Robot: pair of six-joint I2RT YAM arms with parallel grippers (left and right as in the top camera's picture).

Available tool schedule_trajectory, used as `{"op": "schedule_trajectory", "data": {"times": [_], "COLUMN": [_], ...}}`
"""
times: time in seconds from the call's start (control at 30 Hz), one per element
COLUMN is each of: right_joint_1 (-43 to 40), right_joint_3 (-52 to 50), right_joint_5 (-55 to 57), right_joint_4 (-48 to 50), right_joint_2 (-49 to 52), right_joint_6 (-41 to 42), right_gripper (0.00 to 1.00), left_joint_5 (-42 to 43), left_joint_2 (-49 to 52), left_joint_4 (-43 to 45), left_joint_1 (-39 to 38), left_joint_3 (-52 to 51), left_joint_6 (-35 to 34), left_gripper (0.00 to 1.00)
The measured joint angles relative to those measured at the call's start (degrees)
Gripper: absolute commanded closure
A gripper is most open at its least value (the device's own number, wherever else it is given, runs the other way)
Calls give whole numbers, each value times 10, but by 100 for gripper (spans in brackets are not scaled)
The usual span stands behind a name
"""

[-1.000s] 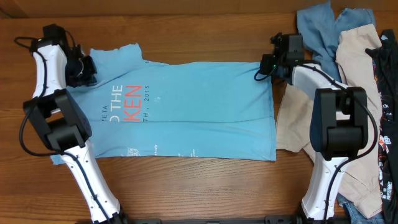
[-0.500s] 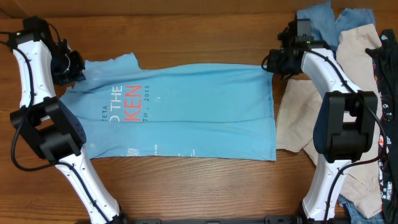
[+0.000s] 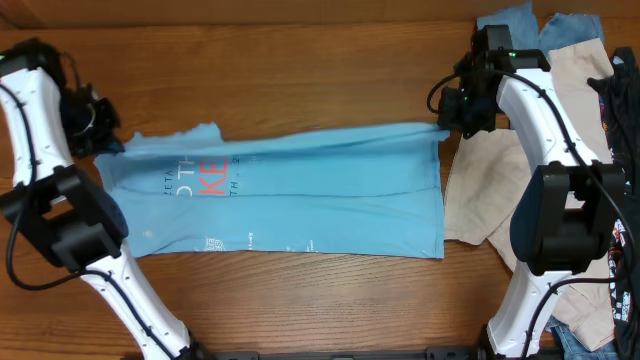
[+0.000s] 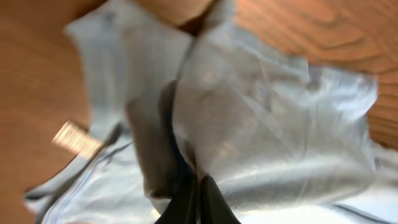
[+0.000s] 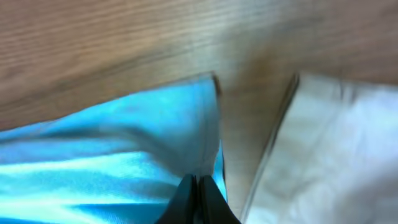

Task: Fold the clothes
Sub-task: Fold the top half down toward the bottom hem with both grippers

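Note:
The sky-blue T-shirt [image 3: 300, 200] with white and red lettering lies across the wooden table, its far edge lifted and drawn toward the near edge. My left gripper [image 3: 100, 140] is shut on the shirt's far left corner; the left wrist view shows its jaws [image 4: 196, 190] pinching pale blue cloth [image 4: 267, 124]. My right gripper [image 3: 447, 122] is shut on the far right corner; the right wrist view shows its jaws [image 5: 197, 186] closed on blue fabric [image 5: 112, 155].
A beige garment [image 3: 478, 190] lies right of the shirt and also shows in the right wrist view [image 5: 336, 149]. A dusty-blue garment [image 3: 510, 45] and a black one [image 3: 625, 110] are piled at the far right. Bare wood [image 3: 300, 60] lies beyond the shirt.
Both grippers have lifted the shirt's far edge and carried it toward the near side. The lettering is now partly folded under. The arms have spread outward.

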Motion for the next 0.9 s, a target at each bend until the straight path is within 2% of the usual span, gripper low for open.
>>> {"op": "schedule_trajectory", "data": {"times": [0.37, 0.57, 0.9], "right_joint_1": [-23, -20, -12], "right_joint_3": [1, 1, 1], "right_joint_5": [-2, -2, -2], "right_joint_4": [-112, -160, -206], "right_joint_2": [0, 0, 0], "right_joint_6": [0, -3, -11], "right_gripper": [96, 96, 96], "left_joint_5": [-21, -35, -58], "left_joint_2": [-9, -14, -45], "left_joint_4": [-70, -70, -70], "left_joint_1": [35, 34, 34], "left_joint_3": [0, -7, -120], "left_joint_6": [-17, -20, -26], "left_gripper": [96, 96, 96]}}
